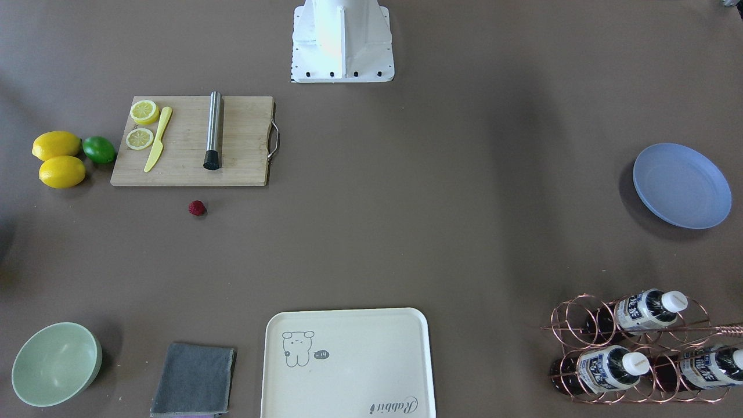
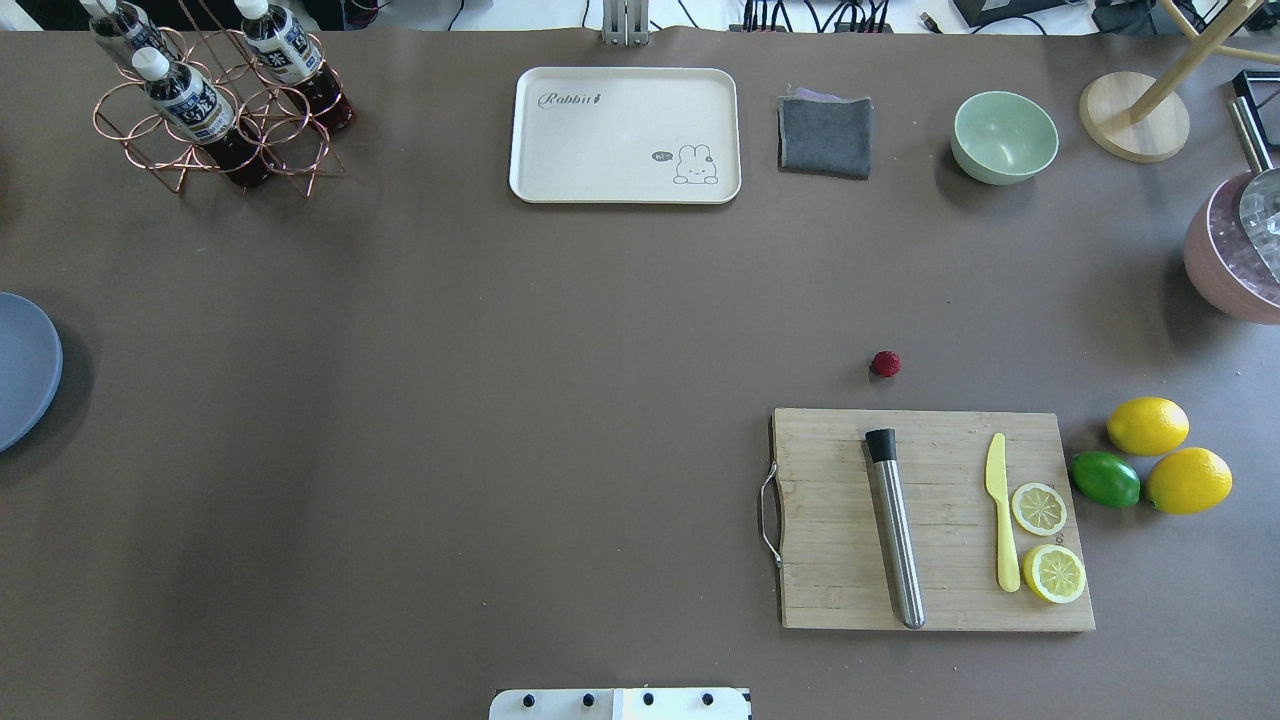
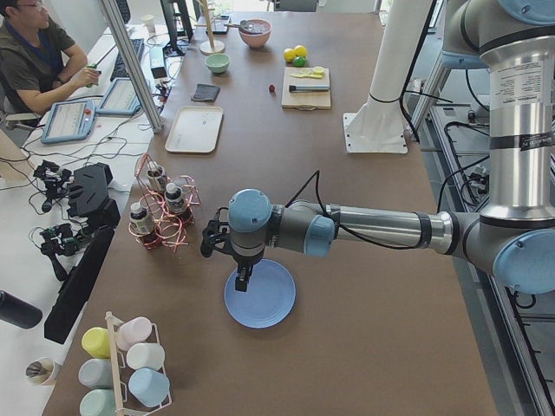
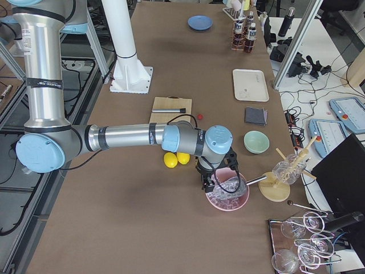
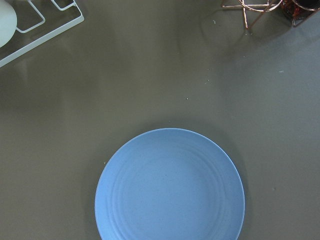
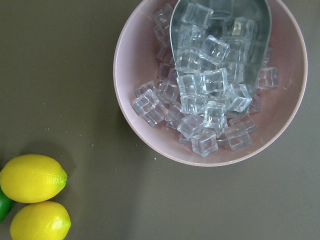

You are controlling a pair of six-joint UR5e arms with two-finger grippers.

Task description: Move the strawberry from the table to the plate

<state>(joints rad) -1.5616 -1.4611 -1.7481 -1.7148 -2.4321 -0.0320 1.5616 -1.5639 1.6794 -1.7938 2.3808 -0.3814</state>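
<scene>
Strawberry (image 2: 885, 363) lies on surface (image 2: 500, 400) just beyond cutting board (image 2: 830, 520), my right half. Right gripper (image 4: 210, 184), over ice bowl (image 6: 130, 65), is nearer. Left gripper (image 3: 243, 281) hangs over plate (image 3: 269, 303), well apart. Both grippers empty; cannot tell whether either is open or closed.

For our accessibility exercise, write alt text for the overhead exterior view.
A small red strawberry lies on the brown table, just beyond a wooden cutting board; the blue plate sits far off, cut by the left edge.
</scene>
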